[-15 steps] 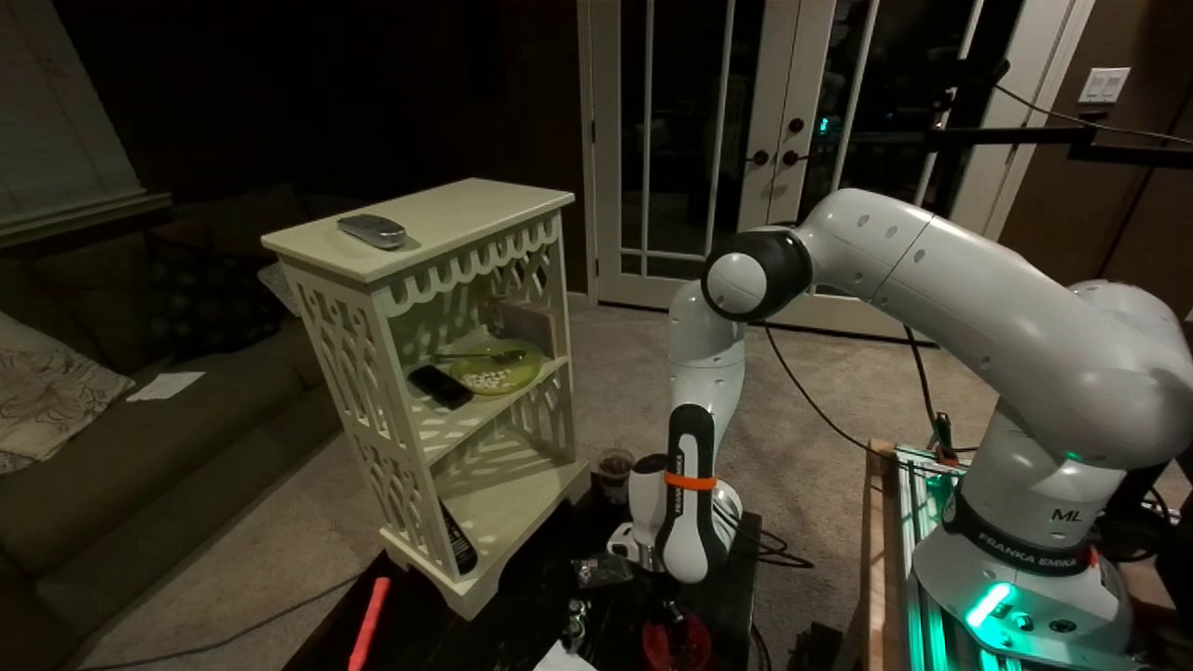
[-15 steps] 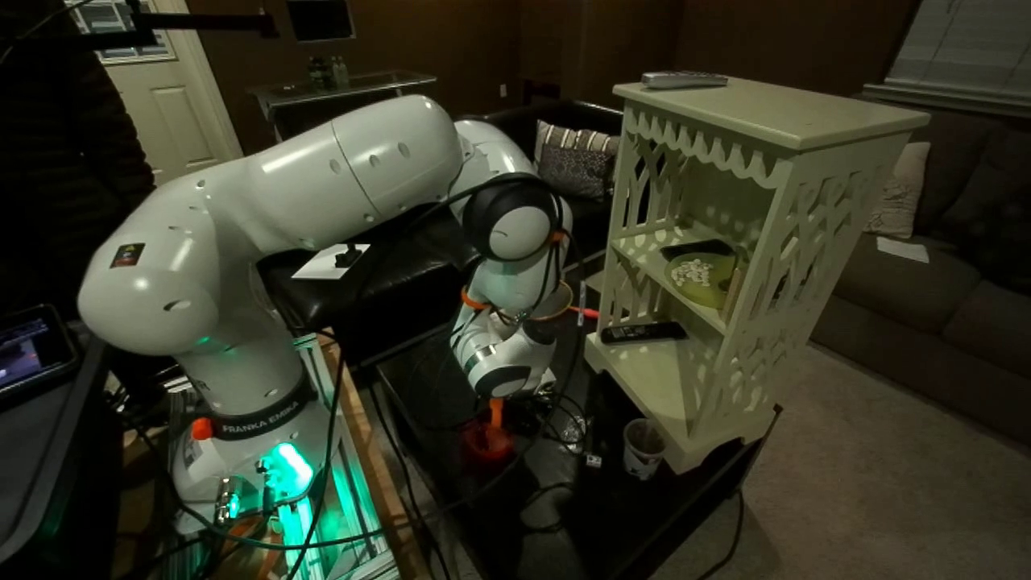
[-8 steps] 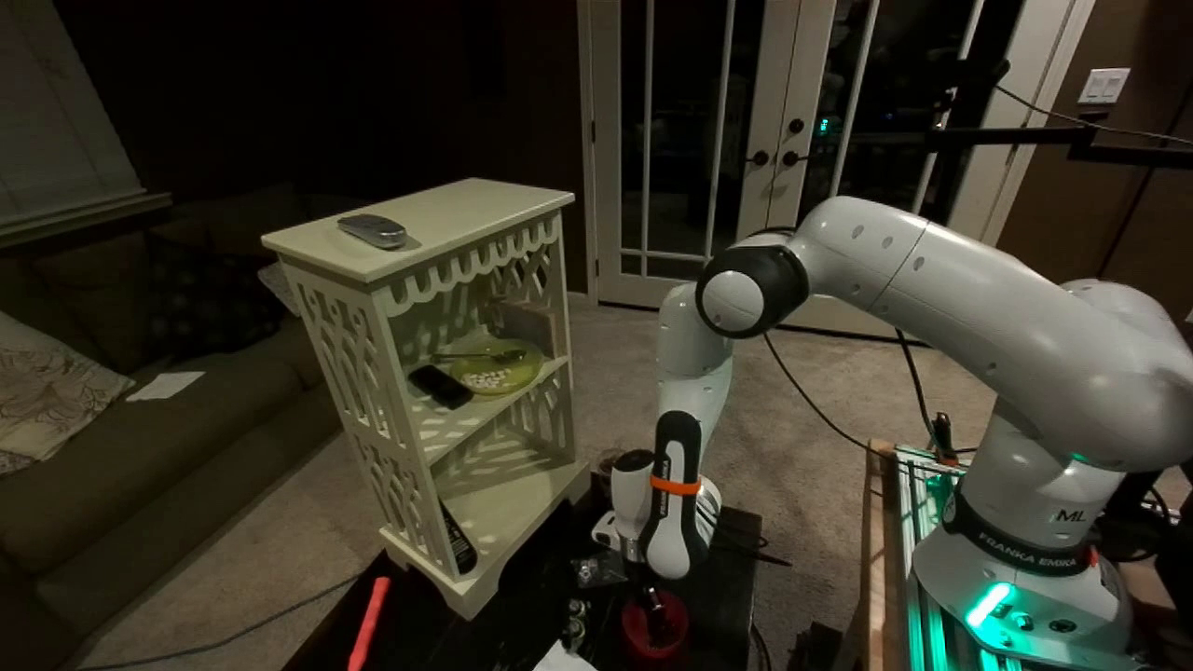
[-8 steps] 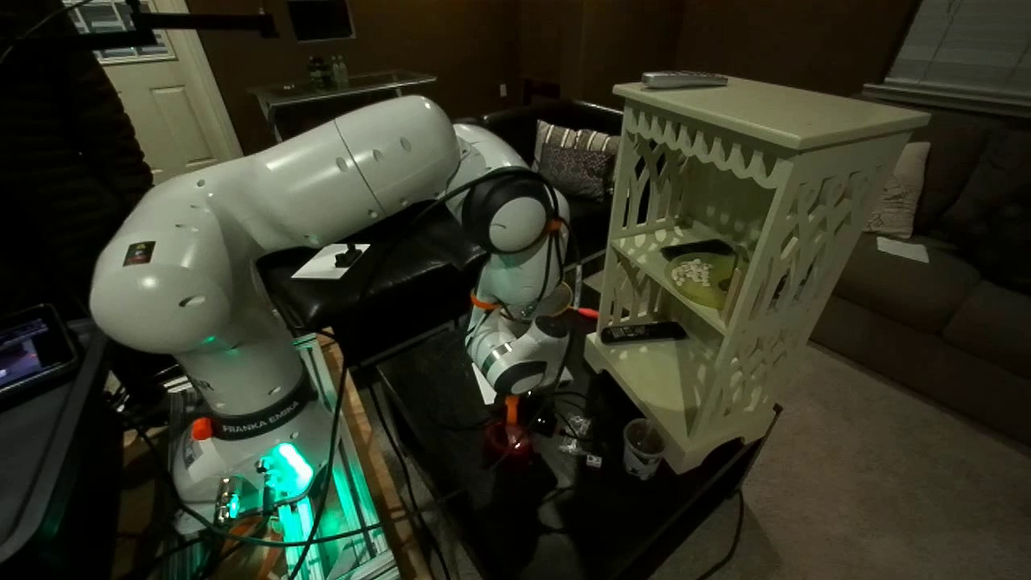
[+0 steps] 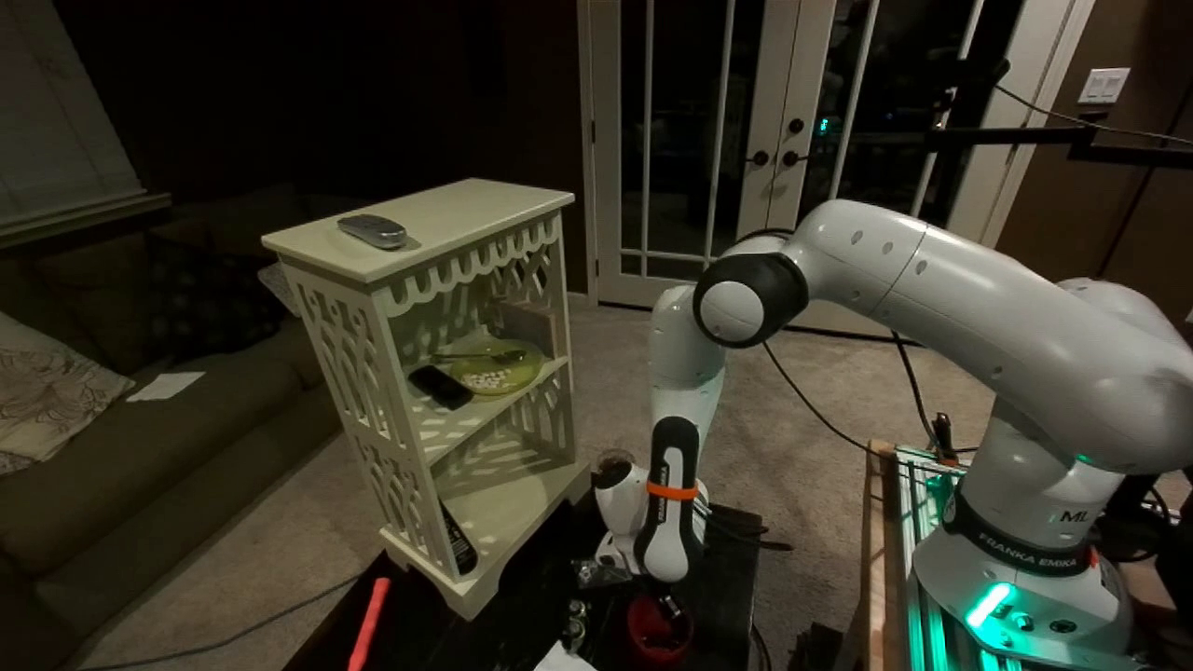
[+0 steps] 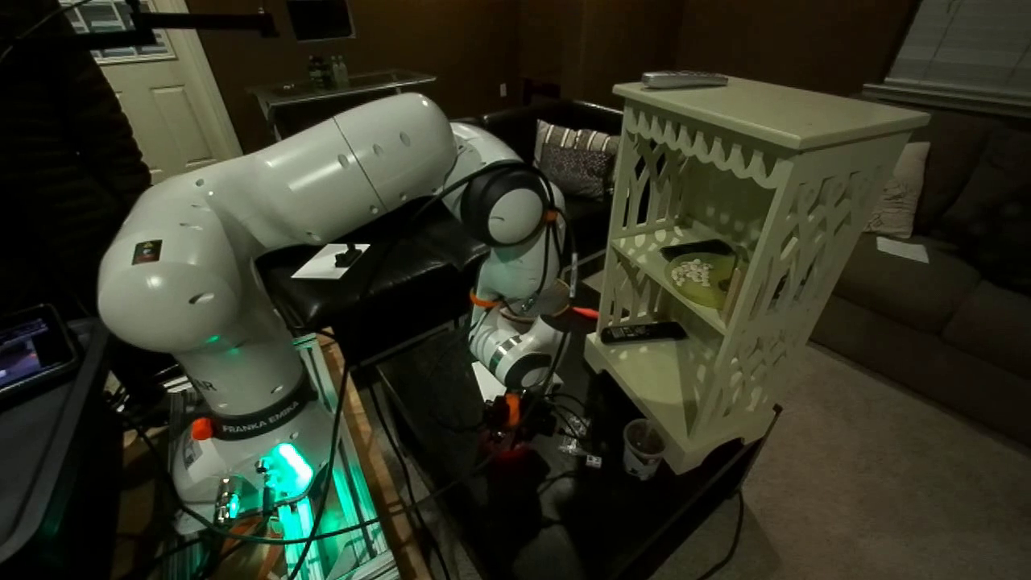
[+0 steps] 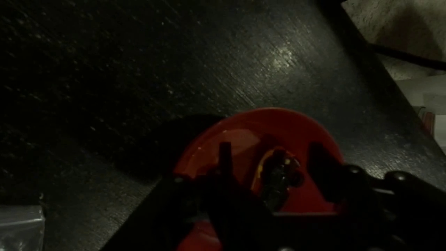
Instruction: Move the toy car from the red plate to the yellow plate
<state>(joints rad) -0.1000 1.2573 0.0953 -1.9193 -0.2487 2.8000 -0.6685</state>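
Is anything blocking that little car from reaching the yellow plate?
Partly: the rim of the red plate surrounds the toy car. A cabinet roofs the yellow plate, though its open front looks passable.

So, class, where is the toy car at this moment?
In the wrist view, the toy car lies in the red plate, below and right of the picture's centre, showing between the fingers of the open gripper.

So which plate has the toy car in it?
The red plate, at the open gripper, has the toy car; the yellow plate, on the shelf, holds white pieces instead.
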